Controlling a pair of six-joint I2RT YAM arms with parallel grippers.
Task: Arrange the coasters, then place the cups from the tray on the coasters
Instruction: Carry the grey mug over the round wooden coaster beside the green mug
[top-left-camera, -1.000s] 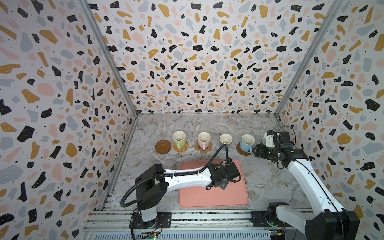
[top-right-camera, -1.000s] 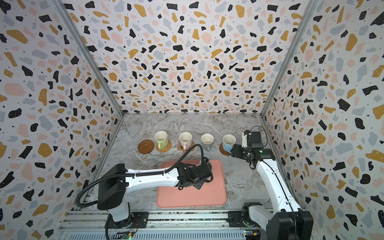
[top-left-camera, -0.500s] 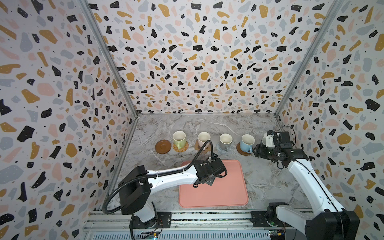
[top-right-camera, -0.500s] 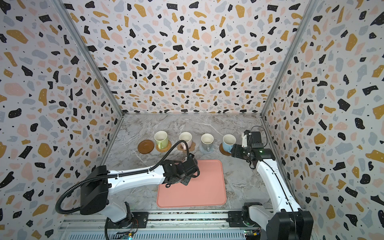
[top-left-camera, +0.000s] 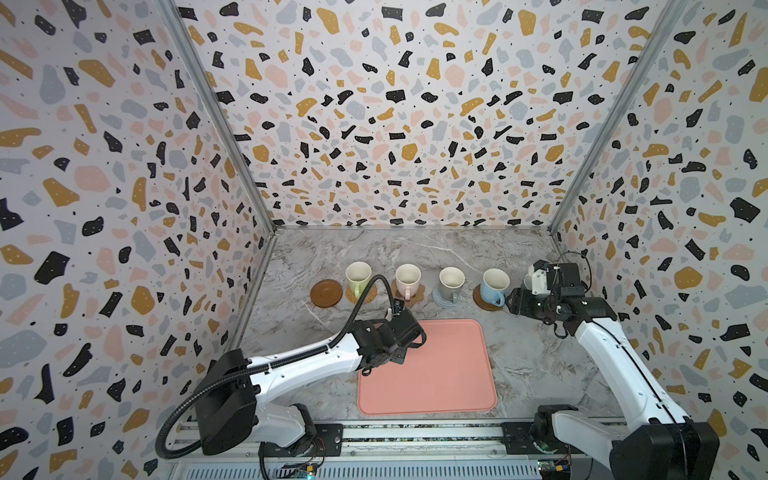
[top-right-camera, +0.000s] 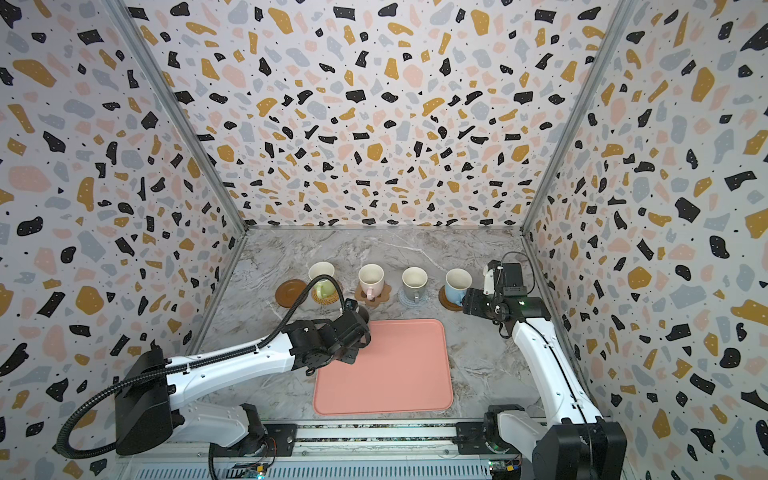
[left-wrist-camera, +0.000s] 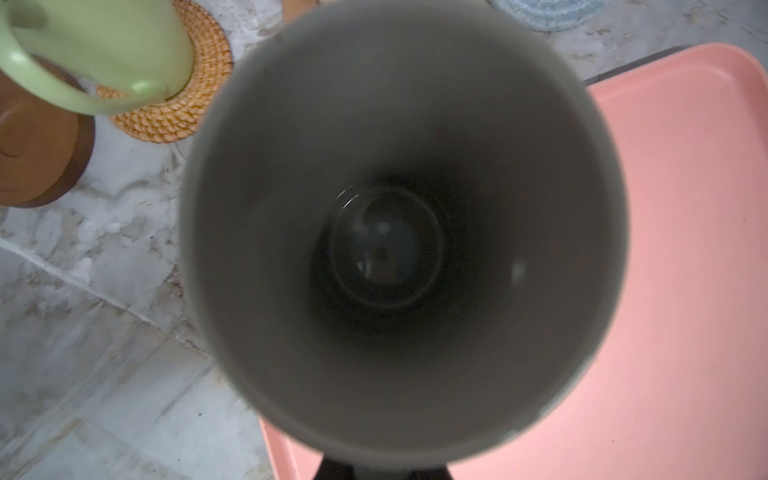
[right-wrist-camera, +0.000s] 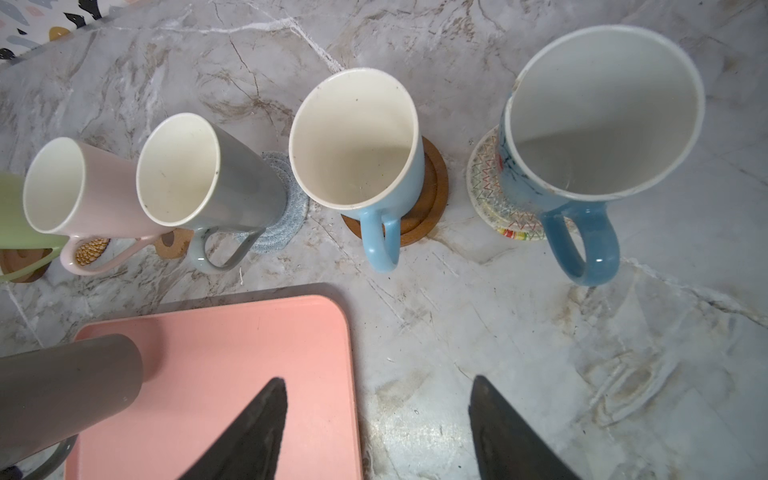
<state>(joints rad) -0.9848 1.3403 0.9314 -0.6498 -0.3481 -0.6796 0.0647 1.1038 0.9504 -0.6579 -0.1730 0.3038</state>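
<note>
The grey mug (right-wrist-camera: 70, 386) is clamped in the left gripper (top-left-camera: 407, 332) at the tray's (top-left-camera: 449, 374) far-left corner. The right gripper (right-wrist-camera: 378, 380) is held with jaws apart near the far-right blue mug (right-wrist-camera: 602, 116). The far-left brown coaster (top-left-camera: 326, 293) is uncovered.

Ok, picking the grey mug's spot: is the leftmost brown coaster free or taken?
Free: the brown coaster lies bare in both top views, beside the light green mug.

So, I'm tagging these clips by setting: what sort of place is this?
Likely a robot test booth, not a real kitchen: terrazzo-print wall panels box in a marble-look tabletop, and two white-and-black robot arms are mounted on a metal rail at its front edge.
</note>
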